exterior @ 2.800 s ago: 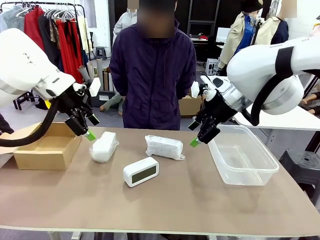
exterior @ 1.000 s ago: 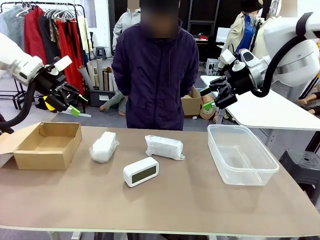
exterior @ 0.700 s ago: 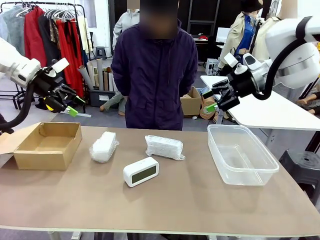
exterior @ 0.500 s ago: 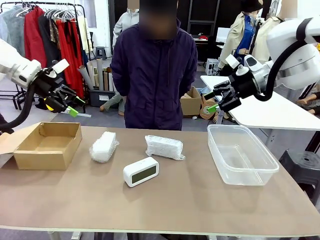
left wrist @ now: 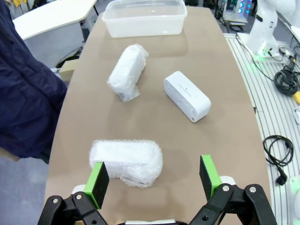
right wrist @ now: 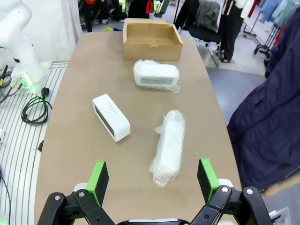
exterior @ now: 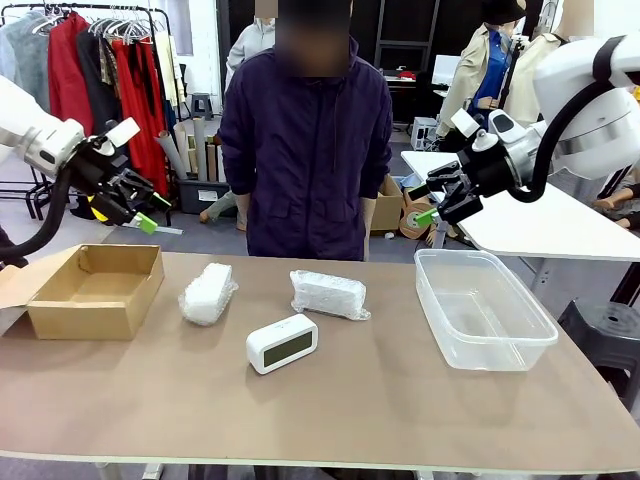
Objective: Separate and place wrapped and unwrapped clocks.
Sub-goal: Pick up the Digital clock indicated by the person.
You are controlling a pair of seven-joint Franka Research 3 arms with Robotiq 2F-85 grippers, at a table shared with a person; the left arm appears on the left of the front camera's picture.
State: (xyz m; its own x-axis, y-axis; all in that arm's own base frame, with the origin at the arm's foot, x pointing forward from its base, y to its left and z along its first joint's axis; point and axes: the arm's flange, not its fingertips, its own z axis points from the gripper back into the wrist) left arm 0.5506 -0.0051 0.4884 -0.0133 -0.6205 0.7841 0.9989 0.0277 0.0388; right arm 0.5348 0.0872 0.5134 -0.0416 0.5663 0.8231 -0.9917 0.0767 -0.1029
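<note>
Two bubble-wrapped clocks lie on the brown table: one at the left (exterior: pixel 207 293) (left wrist: pixel 126 161) (right wrist: pixel 156 75), one nearer the middle (exterior: pixel 328 294) (left wrist: pixel 127 72) (right wrist: pixel 168 147). The bare white clock (exterior: pixel 281 343) (left wrist: pixel 186 95) (right wrist: pixel 110 116) with its grey-green screen sits in front of them. My left gripper (exterior: pixel 150 212) (left wrist: pixel 153 178) hangs open in the air above the cardboard box. High beyond the tub's far corner, my right gripper (exterior: pixel 424 203) (right wrist: pixel 153 179) is open too. Neither holds anything.
An open cardboard box (exterior: pixel 95 290) (right wrist: pixel 152 38) stands at the table's left end and a clear plastic tub (exterior: pixel 483 307) (left wrist: pixel 144 17) at the right end. A person in a dark jacket (exterior: pixel 306 150) stands at the far edge. Cables lie on the ribbed metal platform beside the table.
Since 2.8 s ago both arms rose a little and drew outward toward the table's ends. Over the last second they have hardly moved. The clocks stayed put.
</note>
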